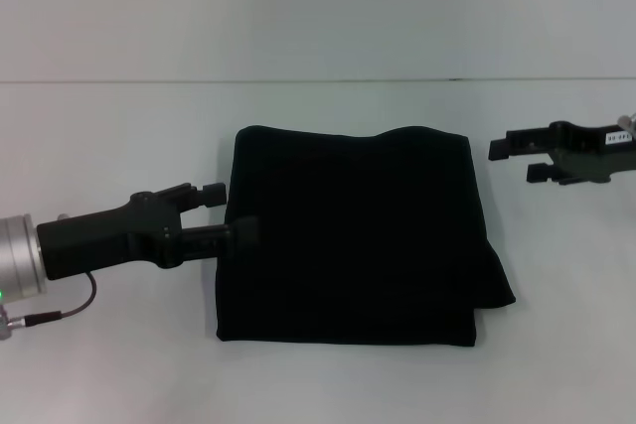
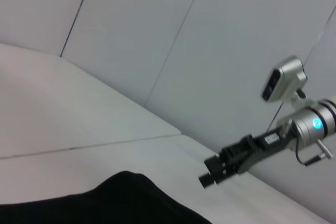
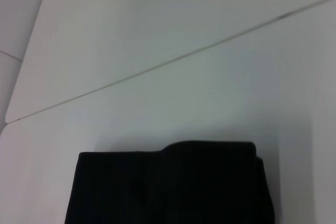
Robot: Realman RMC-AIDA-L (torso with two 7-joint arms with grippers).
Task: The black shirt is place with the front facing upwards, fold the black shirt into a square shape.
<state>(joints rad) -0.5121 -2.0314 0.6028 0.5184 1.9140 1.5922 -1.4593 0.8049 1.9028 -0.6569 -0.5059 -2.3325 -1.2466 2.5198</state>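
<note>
I see the black shirt (image 1: 353, 235) folded nearly square mid-table, my left end effector (image 1: 227, 215) spread apart at its 9 o'clock edge, so pulling away won't drag the fold open, while my right end effector (image 1: 517, 158) waits apart at 2 o'clock.

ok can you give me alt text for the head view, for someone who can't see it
A black shirt, folded into a rough square, lies on a white table. The left tool sits at the shirt's left edge, its fingers apart. The right tool hovers open, clear of the shirt's upper right corner.
</note>
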